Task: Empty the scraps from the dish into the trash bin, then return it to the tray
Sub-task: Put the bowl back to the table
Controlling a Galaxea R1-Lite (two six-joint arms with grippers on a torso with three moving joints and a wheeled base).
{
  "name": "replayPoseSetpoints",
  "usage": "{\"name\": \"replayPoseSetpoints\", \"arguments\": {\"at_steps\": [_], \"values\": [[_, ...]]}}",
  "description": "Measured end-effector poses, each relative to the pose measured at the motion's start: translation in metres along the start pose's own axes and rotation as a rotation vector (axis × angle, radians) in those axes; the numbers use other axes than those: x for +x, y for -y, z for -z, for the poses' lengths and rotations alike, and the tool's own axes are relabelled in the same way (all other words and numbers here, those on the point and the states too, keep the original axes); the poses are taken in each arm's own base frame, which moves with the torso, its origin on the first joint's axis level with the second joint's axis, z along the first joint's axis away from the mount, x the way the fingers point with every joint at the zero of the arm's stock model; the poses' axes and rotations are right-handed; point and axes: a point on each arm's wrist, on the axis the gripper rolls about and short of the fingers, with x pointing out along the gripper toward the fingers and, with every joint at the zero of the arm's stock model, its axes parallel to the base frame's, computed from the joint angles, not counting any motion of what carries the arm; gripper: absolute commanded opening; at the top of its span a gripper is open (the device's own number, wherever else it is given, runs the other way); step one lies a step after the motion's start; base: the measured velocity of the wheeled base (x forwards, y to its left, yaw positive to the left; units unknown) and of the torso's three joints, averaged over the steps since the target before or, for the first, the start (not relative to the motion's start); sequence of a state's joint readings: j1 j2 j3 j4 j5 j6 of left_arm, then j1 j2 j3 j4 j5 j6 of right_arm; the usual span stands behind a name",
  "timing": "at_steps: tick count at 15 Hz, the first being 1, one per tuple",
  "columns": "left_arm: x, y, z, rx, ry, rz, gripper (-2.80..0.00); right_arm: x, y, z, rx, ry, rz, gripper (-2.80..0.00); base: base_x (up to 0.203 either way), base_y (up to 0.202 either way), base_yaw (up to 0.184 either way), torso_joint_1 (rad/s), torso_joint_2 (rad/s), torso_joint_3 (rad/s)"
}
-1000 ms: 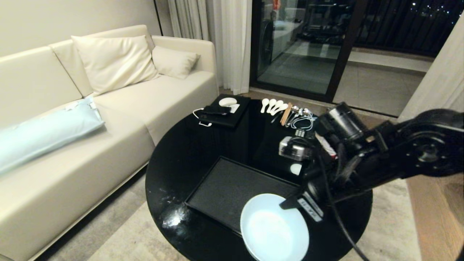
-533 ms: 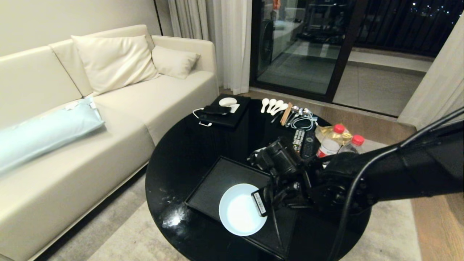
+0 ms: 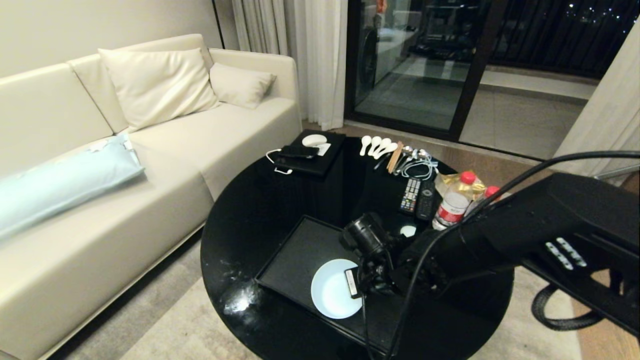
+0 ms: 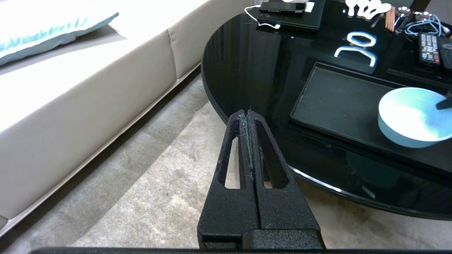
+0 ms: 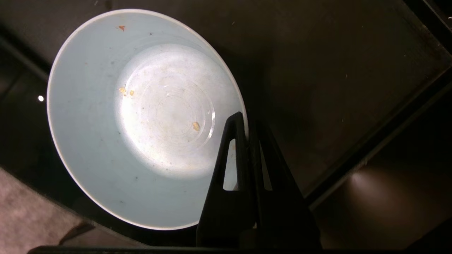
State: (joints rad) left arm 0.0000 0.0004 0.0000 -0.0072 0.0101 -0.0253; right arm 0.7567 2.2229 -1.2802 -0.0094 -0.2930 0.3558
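On the round black table (image 3: 260, 215) in front of the sofa (image 3: 150, 150), your tray (image 3: 295, 255) lies near the front edge, and the dish (image 3: 332, 295) sits at the tray's near side, just inside the front rim. The right gripper (image 5: 247, 123) has its fingers pinched together on the dish's rim, one inside the wall and one outside. The left gripper (image 4: 249, 116) is parked beside the table over the rug, fingers pressed flat together on nothing.

Inside the dish you have only a few tiny orange crumbs (image 5: 195, 126); the scraps proper look gone, so I judge you are at the set-down.

Watch the release. The dish is close to the tray's rim, and if its foot lands on that raised edge it could tip or slide toward the table's edge. Pull back before the fingers part fully and you may drag it along.

You cannot tell from here whether the dish's base is already resting on the tray or hanging just above it. The trash bin is in no view, and the arm hides the tray's right end.
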Motion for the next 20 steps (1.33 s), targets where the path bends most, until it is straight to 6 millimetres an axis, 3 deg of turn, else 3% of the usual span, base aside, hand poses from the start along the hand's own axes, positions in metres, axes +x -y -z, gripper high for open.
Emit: {"name": "replayPoseSetpoints", "arguments": {"at_steps": [8, 9, 16, 20], "values": [[0.000, 0.000, 0.000, 0.000, 0.000, 0.000, -2.80, 0.033, 0.022, -0.019, 0.092, -0.024, 0.053, -2.80, 0.000, 0.000, 0.000, 0.000, 0.00, 0.000], [0.000, 0.000, 0.000, 0.000, 0.000, 0.000, -2.80, 0.035, 0.024, -0.021, 0.106, -0.032, 0.060, 0.00, 0.000, 0.000, 0.000, 0.000, 0.00, 0.000], [0.000, 0.000, 0.000, 0.000, 0.000, 0.000, -2.80, 0.045, 0.037, -0.025, 0.178, -0.037, 0.090, 0.00, 0.000, 0.000, 0.000, 0.000, 0.00, 0.000], [0.000, 0.000, 0.000, 0.000, 0.000, 0.000, -2.80, 0.022, 0.040, -0.040, 0.195, 0.020, 0.076, 0.00, 0.000, 0.000, 0.000, 0.000, 0.00, 0.000]]}}
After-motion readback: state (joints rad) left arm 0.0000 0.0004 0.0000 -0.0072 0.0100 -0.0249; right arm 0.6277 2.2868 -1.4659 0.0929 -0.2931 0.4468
